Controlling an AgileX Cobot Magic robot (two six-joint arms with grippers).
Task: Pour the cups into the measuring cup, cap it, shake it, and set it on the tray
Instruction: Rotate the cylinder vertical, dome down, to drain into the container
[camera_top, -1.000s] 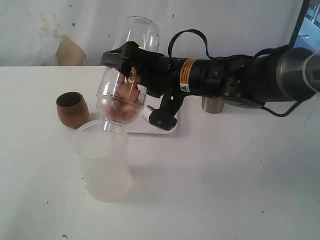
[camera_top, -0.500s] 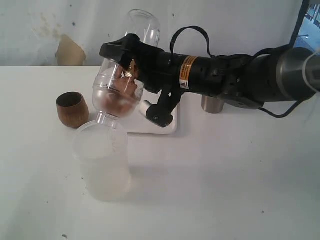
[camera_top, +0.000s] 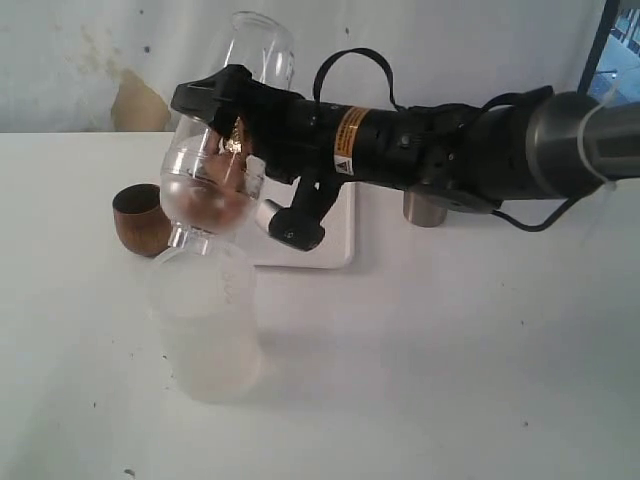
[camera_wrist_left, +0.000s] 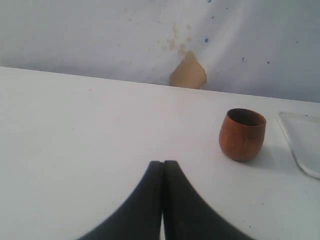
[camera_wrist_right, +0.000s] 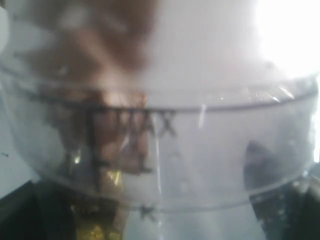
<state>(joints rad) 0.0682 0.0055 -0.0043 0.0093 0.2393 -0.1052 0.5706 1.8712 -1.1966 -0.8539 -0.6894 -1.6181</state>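
Measuring cup (camera_top: 203, 196) leftward, wooden cup (camera_top: 133, 214) barely overlapped

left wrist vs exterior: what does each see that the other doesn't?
Left wrist only: the left gripper, jaws shut, holding nothing. Exterior only: the right gripper holding the measuring cup tipped mouth-down over the frosted tub, plus the steel tumbler behind the arm. Both: the wooden cup and the tray.

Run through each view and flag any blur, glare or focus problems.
Right wrist view: the measuring cup fills the frame, badly out of focus, with blown-out glare at one corner. Left wrist view: wooden cup sharp, casting a soft shadow. Exterior view: evenly lit; only the frosted tub looks hazy.
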